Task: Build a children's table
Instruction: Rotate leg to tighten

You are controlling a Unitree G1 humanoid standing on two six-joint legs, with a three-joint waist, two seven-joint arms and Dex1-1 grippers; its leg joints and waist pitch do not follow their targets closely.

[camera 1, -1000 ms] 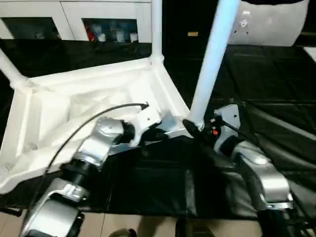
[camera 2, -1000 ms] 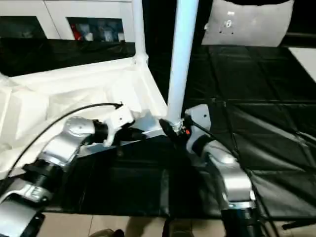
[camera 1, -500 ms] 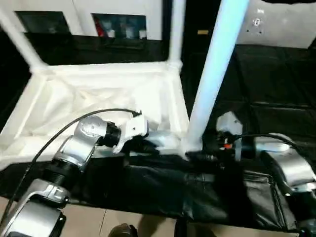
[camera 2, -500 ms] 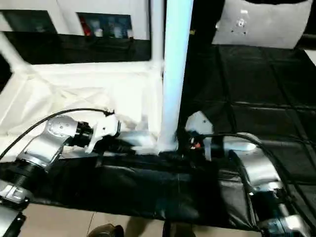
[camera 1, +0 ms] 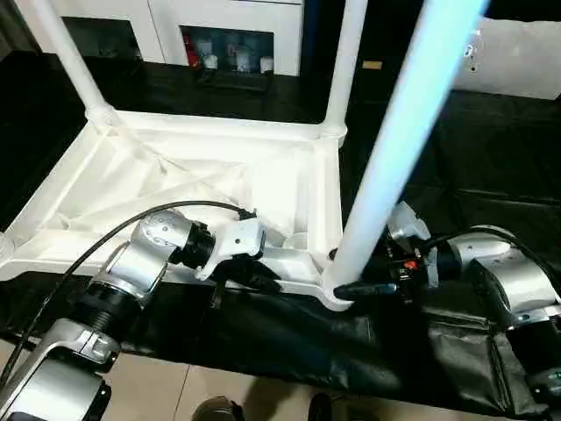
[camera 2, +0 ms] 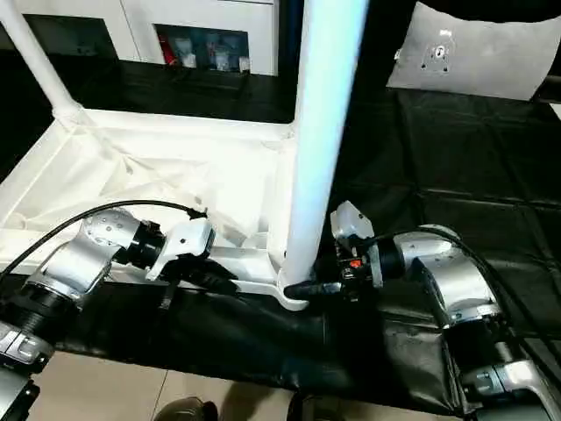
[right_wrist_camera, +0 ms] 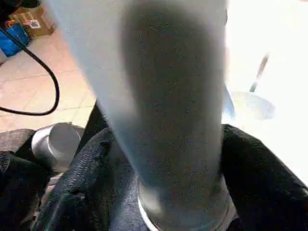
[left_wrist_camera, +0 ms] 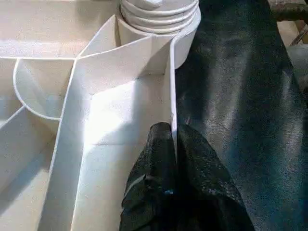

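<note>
Head views: the white tabletop (camera 1: 175, 175) lay upside down on black sheeting (camera 1: 289, 342), ribs up, with legs (camera 1: 399, 132) standing in three corner sockets. Left wrist view: the left gripper (left_wrist_camera: 172, 144) was pinched onto the tabletop's thin near rim beside a ribbed socket (left_wrist_camera: 159, 19). Right wrist view: the right gripper (right_wrist_camera: 163, 163) clasped the nearest leg's base, one finger on each side.

— Where's the tabletop (camera 1: 184, 189)?
— Upside down on the mat (camera 1: 473, 175), cabinets (camera 1: 219, 26) behind it.
— And the legs?
— Near-corner leg (camera 1: 399, 132) standing in its socket, right gripper (camera 1: 355, 288) beside it, left gripper (camera 1: 263, 282) on the near rim.
</note>
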